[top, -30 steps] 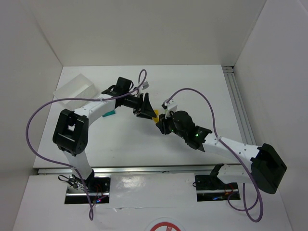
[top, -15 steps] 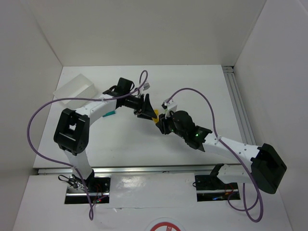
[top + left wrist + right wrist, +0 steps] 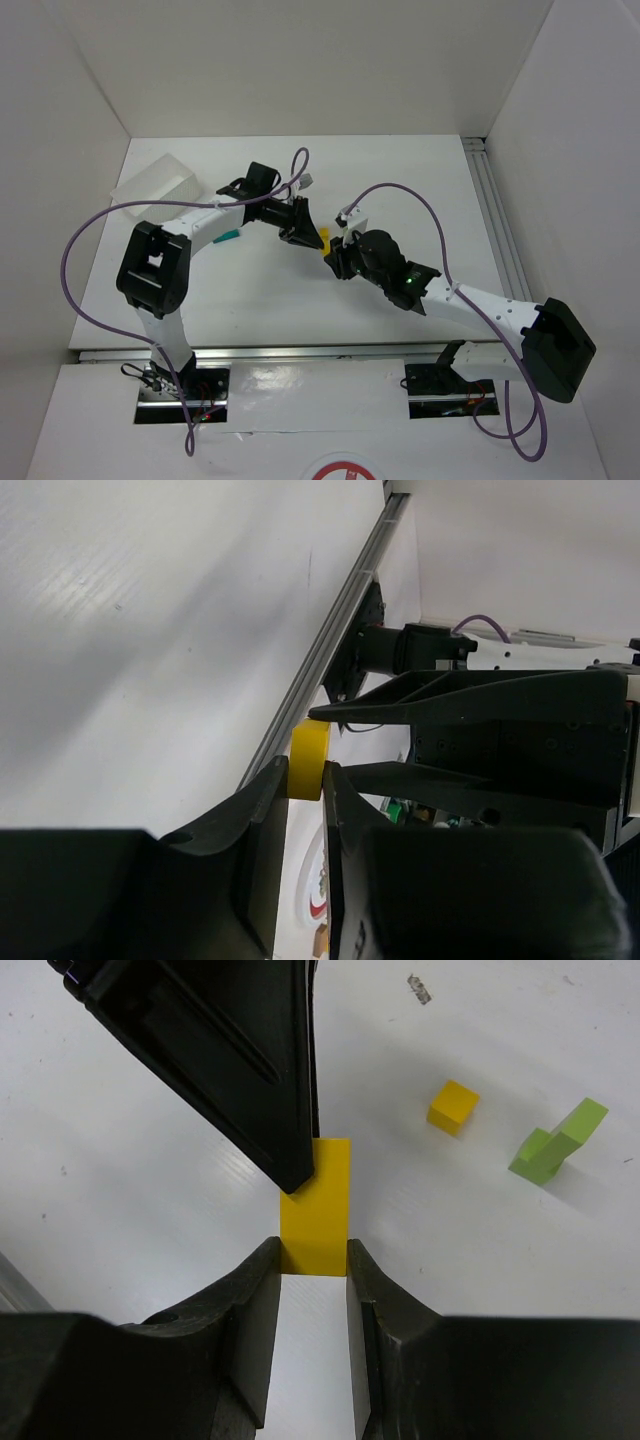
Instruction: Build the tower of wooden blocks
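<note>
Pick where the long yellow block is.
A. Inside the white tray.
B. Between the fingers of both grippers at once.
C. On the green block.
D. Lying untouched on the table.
B: each wrist view shows the long yellow block pinched between that arm's fingers, the left gripper at one end and the right gripper at the other.
</note>
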You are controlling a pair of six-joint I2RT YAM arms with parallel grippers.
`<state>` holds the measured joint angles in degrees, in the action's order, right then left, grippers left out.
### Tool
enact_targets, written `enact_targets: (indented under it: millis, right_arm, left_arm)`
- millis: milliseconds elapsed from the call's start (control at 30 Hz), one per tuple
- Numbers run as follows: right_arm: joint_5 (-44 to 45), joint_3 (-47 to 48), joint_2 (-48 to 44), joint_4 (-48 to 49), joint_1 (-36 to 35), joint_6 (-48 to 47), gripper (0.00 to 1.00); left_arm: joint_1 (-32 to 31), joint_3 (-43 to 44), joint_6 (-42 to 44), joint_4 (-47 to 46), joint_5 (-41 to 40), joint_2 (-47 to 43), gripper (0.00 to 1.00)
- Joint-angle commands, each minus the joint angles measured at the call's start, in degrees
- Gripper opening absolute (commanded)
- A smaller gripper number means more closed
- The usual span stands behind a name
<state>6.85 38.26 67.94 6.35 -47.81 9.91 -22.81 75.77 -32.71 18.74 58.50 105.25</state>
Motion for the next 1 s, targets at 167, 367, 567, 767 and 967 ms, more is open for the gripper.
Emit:
enact_targets:
  millis: [167,367,567,767,967]
  right_arm:
    - [4.55,3.40,0.70,-3.44,-0.53,-1.39,0.94]
    - [15.54,2.78,-8.50,-8.79,-0.53,1.59,0.93]
    - [37.07,6.46,-10.12,-23.27,2.19,20.62,0.88]
    - [35.96,8.23,-7.74,-27.00,11.51,28.67,0.94]
    - [31.21,5.69,-9.58,-23.93,14.94,26.48,0.94]
  left_arm:
    - [0.21,3.85,3.96,4.71,-5.64,-1.88,0.00]
    - [1.54,6.06,4.41,10.96,-29.12,-7.42,0.00]
    - [-4.86,9.47,-0.42,8.06,-51.54,-7.18,0.00]
    - [-10.85,18.96,-0.43,8.06,-68.24,2.83,0.00]
    - [-14.98,21.70,-1.83,6.75,-77.47,7.59,0.00]
